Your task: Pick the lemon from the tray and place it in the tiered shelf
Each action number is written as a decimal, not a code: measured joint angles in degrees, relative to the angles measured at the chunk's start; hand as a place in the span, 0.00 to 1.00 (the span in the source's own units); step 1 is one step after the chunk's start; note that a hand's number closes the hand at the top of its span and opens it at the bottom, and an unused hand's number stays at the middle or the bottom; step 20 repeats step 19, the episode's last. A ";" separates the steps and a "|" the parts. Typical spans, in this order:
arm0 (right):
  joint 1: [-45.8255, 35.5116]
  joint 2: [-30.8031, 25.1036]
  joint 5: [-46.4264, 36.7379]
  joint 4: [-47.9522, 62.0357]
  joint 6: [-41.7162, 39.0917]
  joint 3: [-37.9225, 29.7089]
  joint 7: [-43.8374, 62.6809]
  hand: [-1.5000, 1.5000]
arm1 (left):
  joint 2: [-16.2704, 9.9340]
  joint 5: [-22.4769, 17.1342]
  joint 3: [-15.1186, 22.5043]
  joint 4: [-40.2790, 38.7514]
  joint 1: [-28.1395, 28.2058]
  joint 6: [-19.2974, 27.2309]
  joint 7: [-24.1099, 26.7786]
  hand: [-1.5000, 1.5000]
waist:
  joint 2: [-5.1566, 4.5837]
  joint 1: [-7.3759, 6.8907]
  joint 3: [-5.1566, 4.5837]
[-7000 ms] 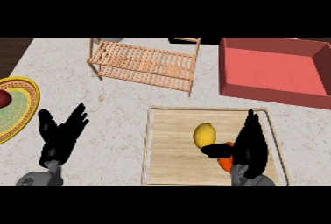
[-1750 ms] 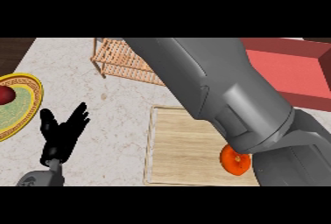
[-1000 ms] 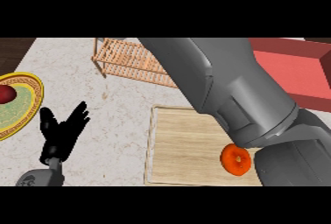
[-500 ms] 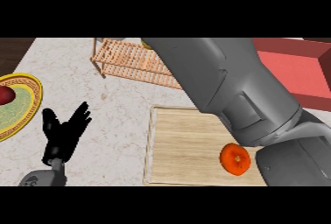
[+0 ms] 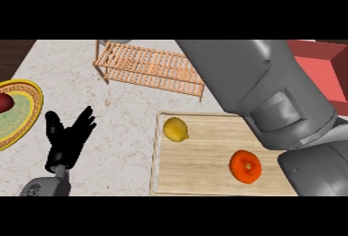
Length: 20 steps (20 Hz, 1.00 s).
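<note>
The yellow lemon (image 5: pixel 175 129) lies on the wooden tray (image 5: pixel 204 179), near its upper left corner. An orange-red round fruit (image 5: pixel 246 166) lies further right on the same tray. The wooden slatted tiered shelf (image 5: pixel 149 69) stands at the back, beyond the tray. My right forearm (image 5: pixel 265 92) fills the upper right of the head view and covers the tray's right side; its hand does not show. My left hand (image 5: pixel 66 138) rests open left of the tray, fingers up, holding nothing.
A yellow-rimmed patterned plate (image 5: pixel 20 117) with a red item (image 5: pixel 4 102) lies at the left edge. A red bin (image 5: pixel 326 64) stands at the back right, mostly behind my right arm. Pale speckled counter lies between plate, shelf and tray.
The lemon now shows on the tray's upper left, where none was seen in the last three frames. My right arm has shifted right, uncovering more of the tray. The left hand is still.
</note>
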State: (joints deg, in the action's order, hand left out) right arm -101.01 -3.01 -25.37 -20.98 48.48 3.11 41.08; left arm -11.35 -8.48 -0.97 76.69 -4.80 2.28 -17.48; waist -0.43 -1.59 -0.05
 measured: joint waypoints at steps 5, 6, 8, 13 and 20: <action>-0.04 -3.37 -2.95 0.85 3.84 -0.10 1.79 0.00 | -0.77 -0.52 -0.86 0.52 1.96 -0.85 0.53 0.50 | 0.43 0.82 -0.01; 0.24 -4.32 -3.44 0.66 4.45 -0.16 2.28 0.00 | -0.71 -0.43 -0.78 1.33 2.82 -0.65 0.52 0.50 | 0.62 1.06 0.01; 0.88 -6.06 -4.18 0.21 5.76 -0.51 3.33 0.00 | -1.15 -0.80 -1.36 1.46 2.96 -0.89 0.26 0.50 | 0.82 1.65 0.03; 4.13 -9.37 -4.81 -4.77 7.19 -1.39 6.23 0.00 | -1.56 -1.59 -2.88 0.69 3.77 -1.06 0.83 0.50 | 1.57 3.65 0.11; 11.11 -13.08 -3.64 -17.07 4.50 -1.40 10.03 0.00 | -0.95 -1.22 -3.34 -0.14 4.88 -0.44 2.22 0.50 | 2.05 5.13 0.19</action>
